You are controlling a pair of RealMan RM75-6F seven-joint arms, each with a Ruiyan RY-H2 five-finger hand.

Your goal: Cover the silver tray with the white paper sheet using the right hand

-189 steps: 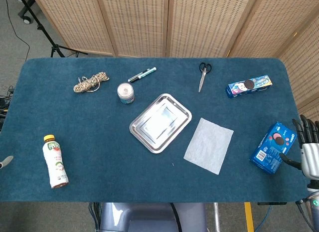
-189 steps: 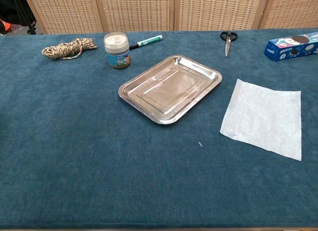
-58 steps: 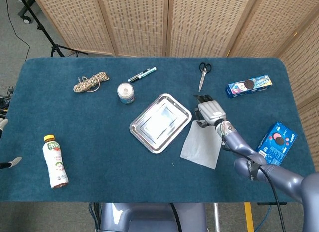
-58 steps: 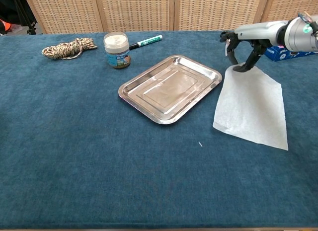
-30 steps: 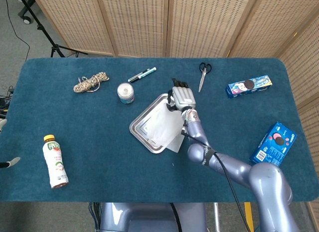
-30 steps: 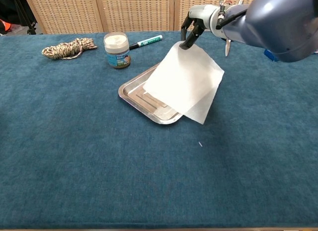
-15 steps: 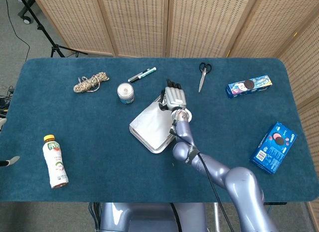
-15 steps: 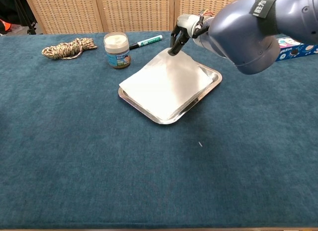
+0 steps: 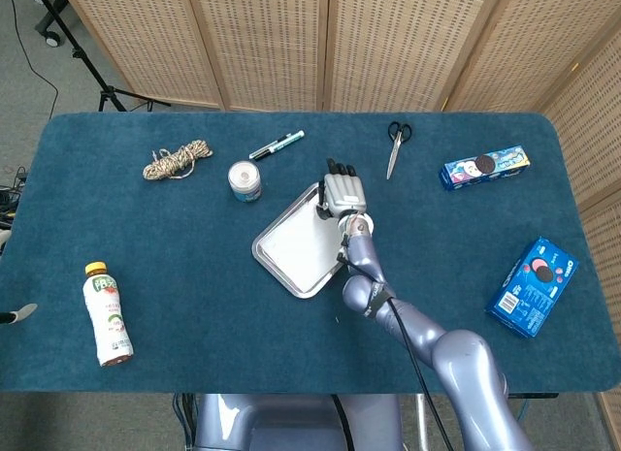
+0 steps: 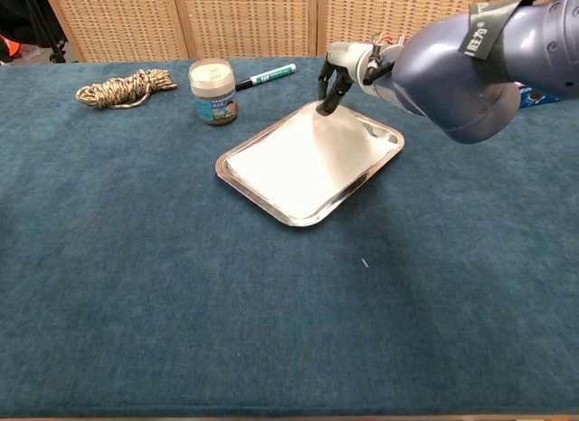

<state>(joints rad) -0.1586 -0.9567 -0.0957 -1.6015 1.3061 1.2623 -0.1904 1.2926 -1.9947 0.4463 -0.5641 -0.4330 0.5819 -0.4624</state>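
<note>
Paper sheet (image 10: 303, 157), white: lay flat inside the silver tray (image 10: 237, 178), filling nearly all of the well, only the raised rim showing around it. Half a second earlier the sheet had draped over the tray with its far corner lifted; a second earlier it had hung partly off the tray's near-right edge. It had since settled level.

Right hand (image 10: 335, 81): at the tray's far corner, roughly 1 o'clock from the tray's centre in the chest view, fingers (image 9: 338, 169) pointing downward. Fingertips were close together at the sheet's far corner; whether they still pinched the paper or only touched it could not be told from either view.

Left hand: only its tips seen, at the left edge of the head view.

Position of tray: near table centre in the head view. Jar (image 10: 213, 90) at about 10 o'clock from it, marker pen (image 10: 266, 76) at 11 o'clock, scissors (image 9: 396, 145) at 1 o'clock. Rope coil (image 10: 126, 87) well apart at 10 o'clock. Cookie boxes (image 9: 485, 167) and bottle (image 9: 108, 313) far off to the sides.

Judgement: the covering appeared essentially done. What seemed left was to let go of the corner and lift the hand away without dragging the sheet askew, since so light a sheet would shift easily.
</note>
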